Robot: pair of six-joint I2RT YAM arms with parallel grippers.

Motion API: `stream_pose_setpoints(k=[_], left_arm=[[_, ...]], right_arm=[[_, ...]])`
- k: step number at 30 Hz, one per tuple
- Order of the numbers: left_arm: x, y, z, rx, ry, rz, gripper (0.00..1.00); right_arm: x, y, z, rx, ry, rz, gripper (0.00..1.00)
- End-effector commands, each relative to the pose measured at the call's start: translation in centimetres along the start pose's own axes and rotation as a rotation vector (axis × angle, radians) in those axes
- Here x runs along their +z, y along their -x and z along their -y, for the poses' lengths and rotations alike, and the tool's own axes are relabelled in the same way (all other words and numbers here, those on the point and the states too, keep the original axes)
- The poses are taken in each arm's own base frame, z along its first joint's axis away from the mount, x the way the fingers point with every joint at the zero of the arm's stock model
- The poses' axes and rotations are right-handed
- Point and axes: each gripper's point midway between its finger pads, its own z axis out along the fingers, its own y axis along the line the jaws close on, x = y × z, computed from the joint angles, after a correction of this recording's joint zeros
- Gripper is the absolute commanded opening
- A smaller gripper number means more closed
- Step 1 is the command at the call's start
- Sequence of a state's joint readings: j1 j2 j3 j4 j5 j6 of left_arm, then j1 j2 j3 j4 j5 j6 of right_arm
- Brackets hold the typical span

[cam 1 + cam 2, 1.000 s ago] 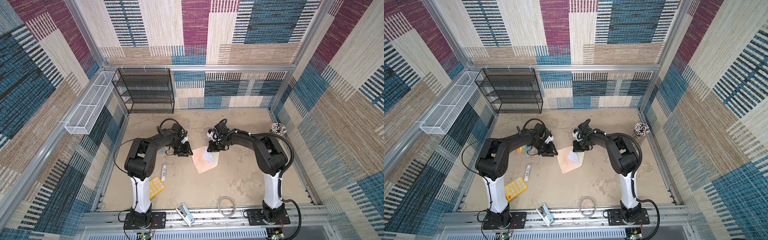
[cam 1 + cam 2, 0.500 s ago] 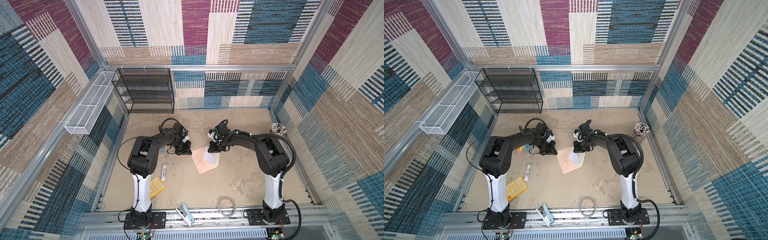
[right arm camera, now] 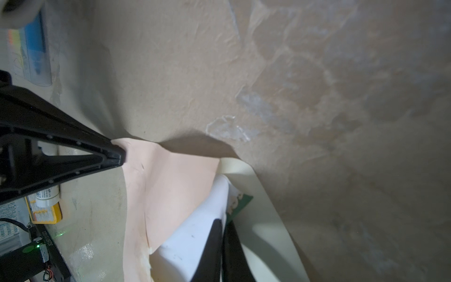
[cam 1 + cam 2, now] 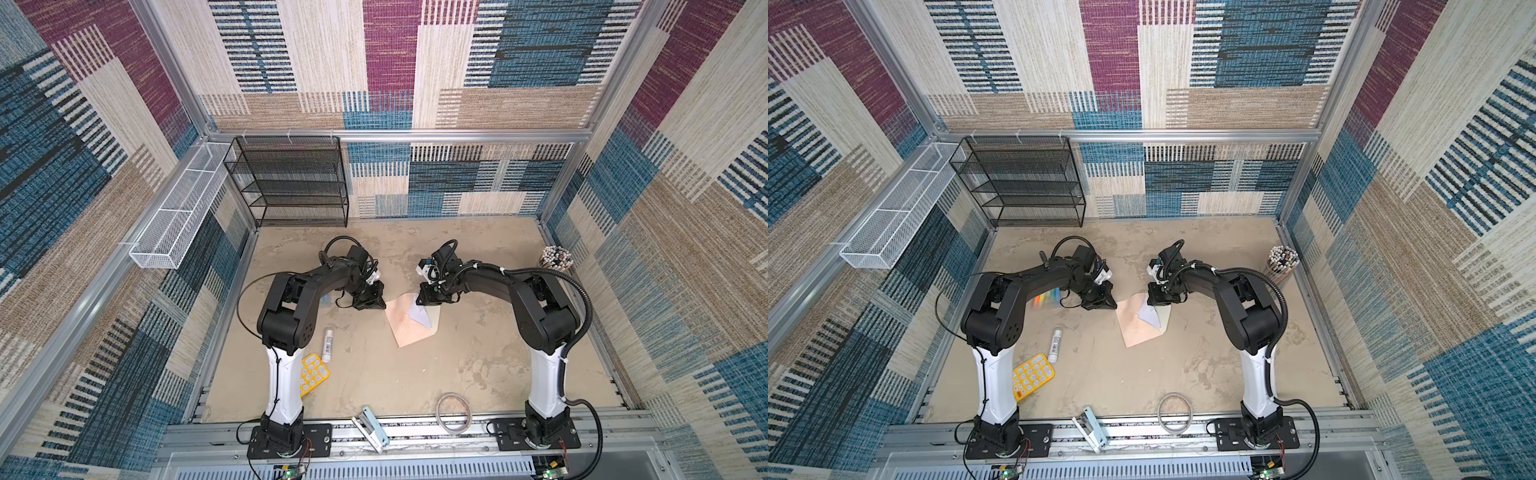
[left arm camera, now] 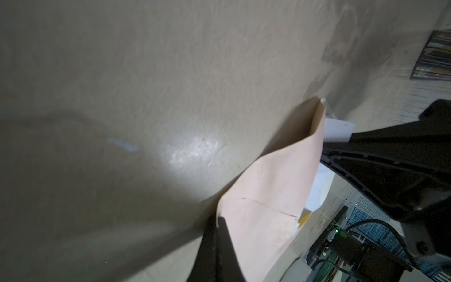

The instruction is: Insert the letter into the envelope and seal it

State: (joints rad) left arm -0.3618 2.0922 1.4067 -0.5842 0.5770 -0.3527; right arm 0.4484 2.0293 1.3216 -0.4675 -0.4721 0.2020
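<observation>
- My left gripper [image 5: 218, 221] has its jaws pressed together on a corner of the envelope [image 5: 268, 190]. It pinches the pink paper and holds that edge up off the desk [image 5: 146, 73].
- My right gripper [image 3: 220, 223] is clamped on the letter [image 3: 192, 234], with the fingers closed over the white sheet close to its green border.
- In a top view the envelope [image 4: 409, 328] lies near the middle of the desk, a little toward the back edge. My 2 grippers sit at its back end, left one on the left.
- The letter [image 4: 420, 316] is only partly in, as I read it. 1 part is tucked under the pink panel, and the rest pokes out across the cream flap [image 3: 258, 207].
- The flap lies open, so nothing is sealed yet.
- Done so far: mouth held open, sheet started into the pocket.
- Left to do: slide the sheet fully in, let go, fold the flap over and press it shut.
- The glue stick [image 4: 327, 341] lies toward the left edge of the desk, well apart from the envelope.
</observation>
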Motion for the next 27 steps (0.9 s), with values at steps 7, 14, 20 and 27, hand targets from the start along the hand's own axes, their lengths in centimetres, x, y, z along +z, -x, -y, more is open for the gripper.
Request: stream_pose_setpoints(k=[7,14,20,27], left_arm=[[-0.6,-0.1,-1.0,0.016,0.085,0.015,0.00],[-1.5,0.1,-0.3,0.031,0.075,0.034,0.00],[-0.8,0.1,0.1,0.034,0.048,0.016,0.00],[-0.6,0.2,0.3,0.037,0.040,0.012,0.00]], right_arm=[[-0.5,0.1,0.4,-0.003,-0.050,-0.006,0.08],[-1.1,-0.1,1.5,0.014,-0.131,-0.018,0.08],[-0.6,-0.4,0.5,0.000,-0.077,-0.023,0.09],[-0.2,0.0,-0.7,-0.027,-0.027,-0.018,0.09]])
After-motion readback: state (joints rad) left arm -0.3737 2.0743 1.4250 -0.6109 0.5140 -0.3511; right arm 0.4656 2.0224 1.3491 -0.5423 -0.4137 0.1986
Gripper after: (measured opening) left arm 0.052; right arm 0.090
